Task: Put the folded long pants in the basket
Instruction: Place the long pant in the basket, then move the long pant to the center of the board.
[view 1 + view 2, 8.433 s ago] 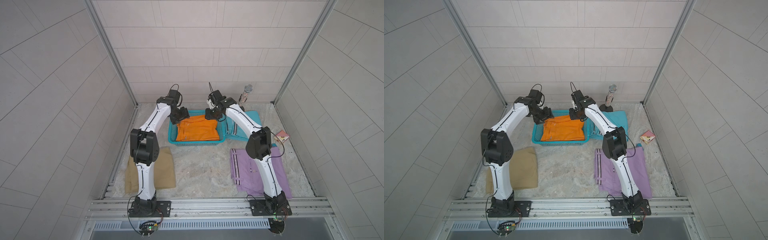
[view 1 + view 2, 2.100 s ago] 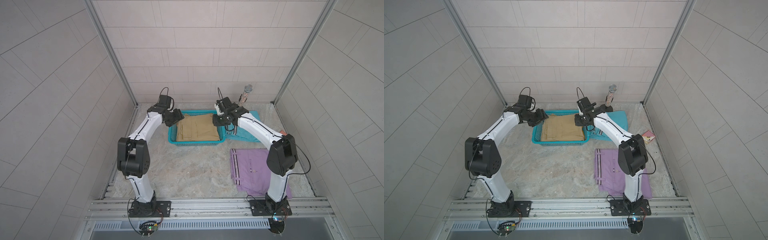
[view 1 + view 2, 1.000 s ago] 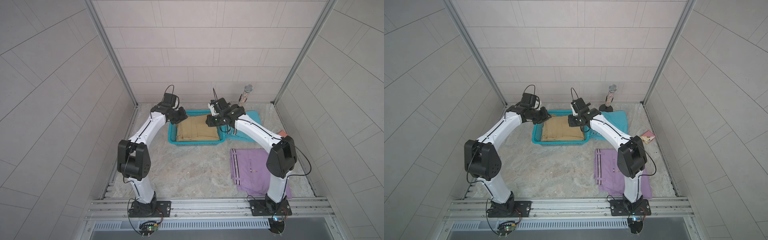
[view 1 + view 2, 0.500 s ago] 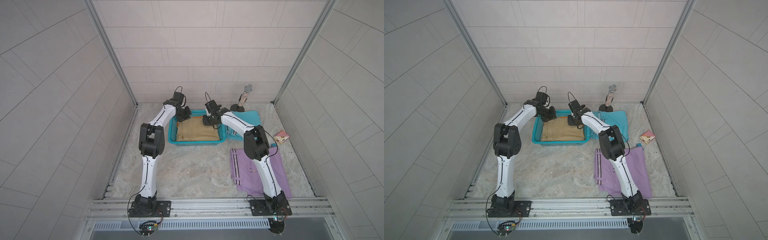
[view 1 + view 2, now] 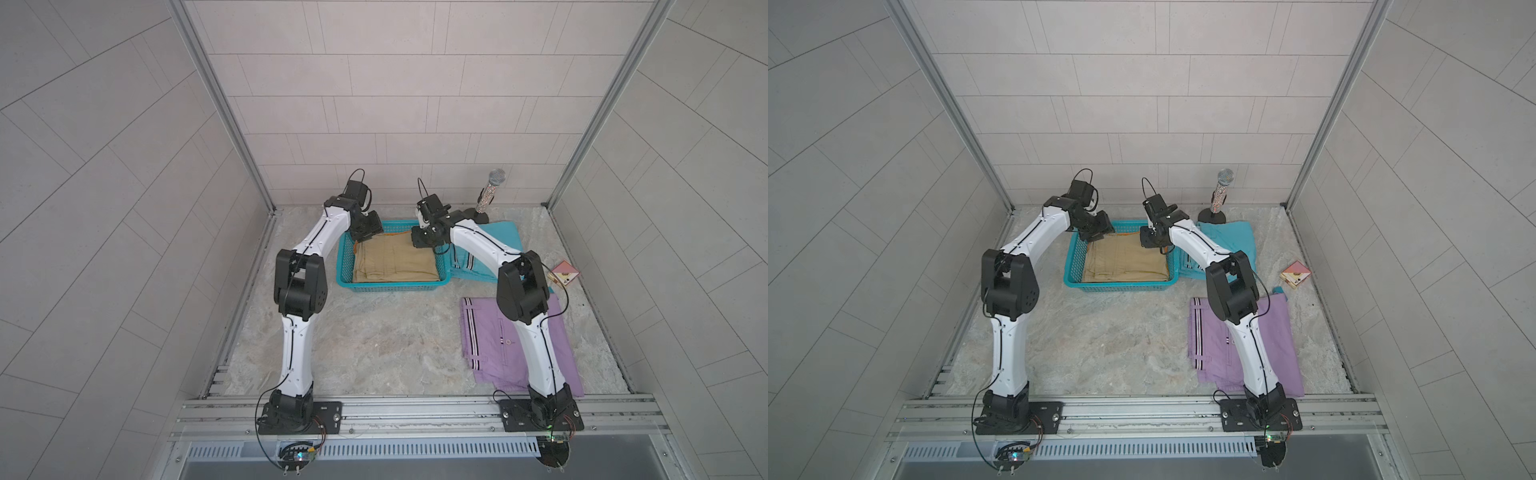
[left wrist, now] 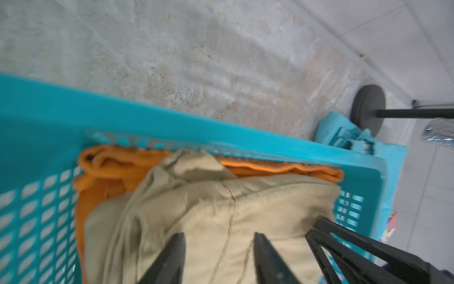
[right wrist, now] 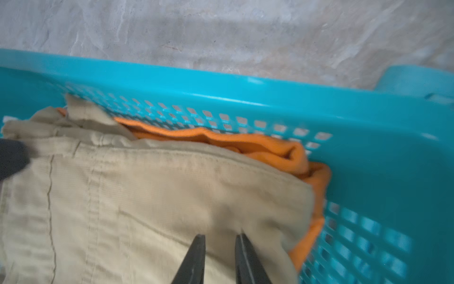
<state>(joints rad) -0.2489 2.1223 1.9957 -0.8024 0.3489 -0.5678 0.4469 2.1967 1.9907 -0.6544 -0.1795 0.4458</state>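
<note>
The step in hand is the setting down of the tan pants (image 5: pixel 395 259), which lie flat inside the basket (image 5: pixel 390 286) on top of the orange pants (image 6: pixel 118 167), whose edge shows along the far wall. The left gripper (image 6: pixel 218 246) stands wide above the tan cloth with nothing between its jaws; the right gripper (image 7: pixel 219 246) shows only a narrow gap over the same cloth, and whether a fold is caught there cannot be told. With two pairs in, the task looks about half done: the lilac pants (image 5: pixel 486 332) lie on the table by the right arm and the light blue pants (image 5: pixel 1237 237) just beside the basket. The next move likely calls for both claws to lift clear without dragging the tan cloth, then to take another pair by opposite edges so it stays folded
</note>
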